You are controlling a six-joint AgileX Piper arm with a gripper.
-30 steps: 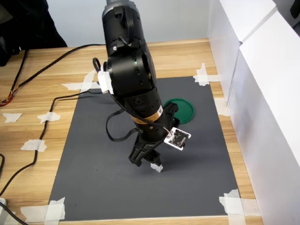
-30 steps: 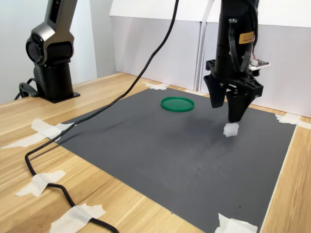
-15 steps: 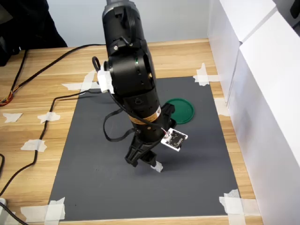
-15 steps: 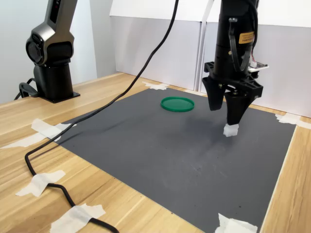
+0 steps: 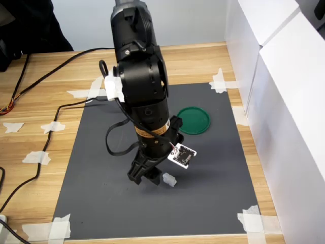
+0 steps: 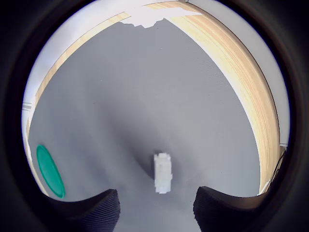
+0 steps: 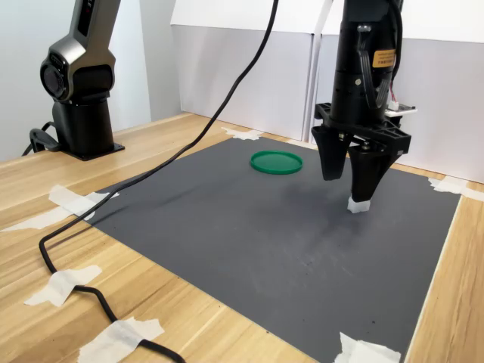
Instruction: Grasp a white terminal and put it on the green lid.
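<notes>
The white terminal (image 5: 169,179) (image 7: 358,204) lies on the dark grey mat (image 5: 101,173), toward the front right in the first exterior view. My gripper (image 5: 147,178) (image 7: 346,185) points down, open and holding nothing, with its tips low over the mat. Neither fingertip (image 7: 364,193) hangs right above the terminal. The wrist view shows the terminal (image 6: 162,172) upright in the picture, lined up with the gap between both fingers (image 6: 96,212), just ahead of the gripper (image 6: 161,209). The green lid (image 5: 193,120) (image 6: 49,170) (image 7: 276,162) rests flat on the mat, farther back and apart from the gripper.
White tape pieces (image 5: 254,219) hold the mat's corners to the wooden table (image 5: 40,101). Black cables (image 5: 56,109) (image 7: 113,204) run across the table. White boxes (image 5: 289,101) wall off the first exterior view's right. The arm's base (image 7: 79,106) stands at the second exterior view's left.
The gripper has shifted toward the first exterior view's lower left, moving away from the terminal. The terminal and the lid have not moved.
</notes>
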